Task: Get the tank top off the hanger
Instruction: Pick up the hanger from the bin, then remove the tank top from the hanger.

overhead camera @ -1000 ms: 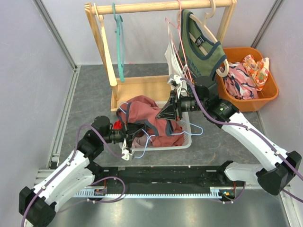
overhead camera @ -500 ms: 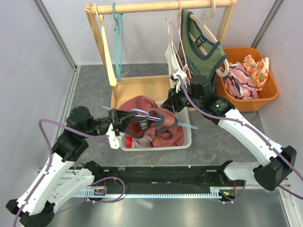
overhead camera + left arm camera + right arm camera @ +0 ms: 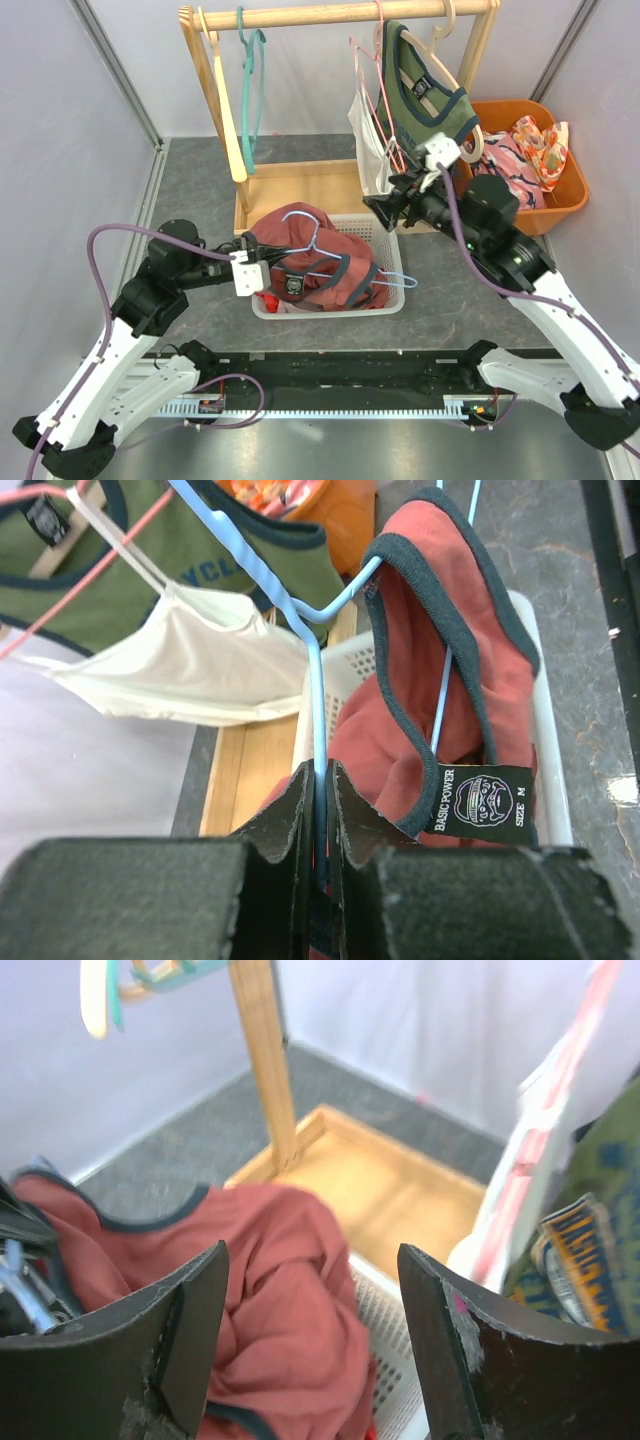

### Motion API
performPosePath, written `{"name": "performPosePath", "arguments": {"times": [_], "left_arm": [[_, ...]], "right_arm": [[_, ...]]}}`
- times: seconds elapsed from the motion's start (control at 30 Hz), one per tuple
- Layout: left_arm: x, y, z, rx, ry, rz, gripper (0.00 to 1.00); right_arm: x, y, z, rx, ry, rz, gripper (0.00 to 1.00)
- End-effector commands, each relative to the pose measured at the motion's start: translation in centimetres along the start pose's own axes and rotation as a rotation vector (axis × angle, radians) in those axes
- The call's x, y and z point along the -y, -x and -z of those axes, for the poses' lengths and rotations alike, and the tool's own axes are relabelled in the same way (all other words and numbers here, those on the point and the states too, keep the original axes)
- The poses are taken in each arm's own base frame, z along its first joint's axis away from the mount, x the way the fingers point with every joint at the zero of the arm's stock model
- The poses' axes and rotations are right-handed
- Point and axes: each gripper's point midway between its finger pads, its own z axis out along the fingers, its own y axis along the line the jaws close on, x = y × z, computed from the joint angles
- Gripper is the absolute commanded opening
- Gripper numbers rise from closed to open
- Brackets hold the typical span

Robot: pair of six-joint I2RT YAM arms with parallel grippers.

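Top external: right pincer has released and backed off, open, past the basket's far corner. The left pincer stays clamped on the hanger, raised over the basket. The tank top is still threaded on the hanger, so removal is judged incomplete.

The left gripper clamped a light-blue wire hanger. A red tank top, dark-trimmed, hung from it over a white basket, its black label reading BASIC POWER, SIZE M.

The grey table carries a wooden rack, white basket and orange tub.
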Motion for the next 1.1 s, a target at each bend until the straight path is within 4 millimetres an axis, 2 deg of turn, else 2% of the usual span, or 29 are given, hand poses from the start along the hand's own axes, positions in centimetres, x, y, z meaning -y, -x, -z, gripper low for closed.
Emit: {"name": "performPosePath", "arguments": {"times": [0.0, 0.07, 0.1, 0.13, 0.17, 0.2, 0.27, 0.37, 0.4, 0.43, 0.47, 0.5, 0.57, 0.63, 0.67, 0.7, 0.8, 1.07], "left_arm": [[-1.9, -1.1, -0.2, -0.046, 0.103, 0.018, 0.11], [-4.5, -1.6, -0.1, -0.084, 0.216, 0.020, 0.08], [-5.6, -1.3, 0.1, -0.086, 0.264, 0.047, 0.03], [-6.5, -1.1, 0.2, -0.093, 0.300, 0.057, 0.02], [-7.1, -1.8, 0.0, -0.121, 0.317, 0.082, 0.02], [-7.8, -1.1, 0.2, -0.114, 0.333, 0.082, 0.02], [-8.4, -0.9, 0.0, -0.115, 0.345, 0.119, 0.02], [-9.1, 0.1, 0.1, -0.097, 0.354, 0.131, 0.02], [-9.2, 0.2, 0.1, -0.093, 0.354, 0.125, 0.02], [-9.1, 0.3, 0.1, -0.088, 0.350, 0.123, 0.02], [-9.1, 0.4, 0.1, -0.086, 0.346, 0.118, 0.02], [-9.0, 0.4, 0.1, -0.085, 0.343, 0.116, 0.02], [-9.0, 0.7, 0.2, -0.080, 0.342, 0.099, 0.02], [-9.1, 1.0, 0.5, -0.077, 0.346, 0.086, 0.02], [-9.0, 1.0, 0.5, -0.077, 0.343, 0.081, 0.02], [-8.9, 1.0, 0.5, -0.078, 0.338, 0.080, 0.02], [-8.6, 1.0, 0.6, -0.078, 0.328, 0.082, 0.02], [-7.9, 1.0, 0.5, -0.066, 0.305, 0.071, 0.02]], "right_arm": [[0.5, 3.5, 2.4, 0.160, -0.053, 0.010, 0.74], [-0.4, 3.6, 3.8, 0.184, -0.017, -0.005, 0.73], [-0.7, 3.5, 4.3, 0.190, 0.000, -0.009, 0.73], [-1.2, 3.3, 5.4, 0.203, 0.017, -0.013, 0.73], [-1.9, 3.1, 5.8, 0.205, 0.050, -0.031, 0.73], [-2.4, 3.0, 6.3, 0.208, 0.073, -0.039, 0.72], [-3.7, 2.2, 7.1, 0.197, 0.141, -0.071, 0.72], [-5.2, 0.6, 7.3, 0.170, 0.223, -0.136, 0.71], [-5.4, 0.2, 7.3, 0.168, 0.236, -0.153, 0.70], [-5.4, -1.2, 6.8, 0.143, 0.239, -0.172, 0.70], [-5.5, -1.4, 6.6, 0.155, 0.245, -0.188, 0.70], [-5.5, -3.1, 5.8, 0.120, 0.248, -0.220, 0.70], [-5.3, -3.9, 5.1, 0.118, 0.245, -0.243, 0.70], [-5.4, -6.2, 4.1, 0.065, 0.254, -0.287, 0.70], [-5.3, -5.7, 3.7, 0.098, 0.260, -0.286, 0.70], [-5.3, -6.5, 3.2, 0.078, 0.264, -0.301, 0.70], [-5.5, -6.6, 2.4, 0.086, 0.283, -0.330, 0.69], [-6.0, -6.4, 1.3, 0.099, 0.321, -0.371, 0.61]]}}
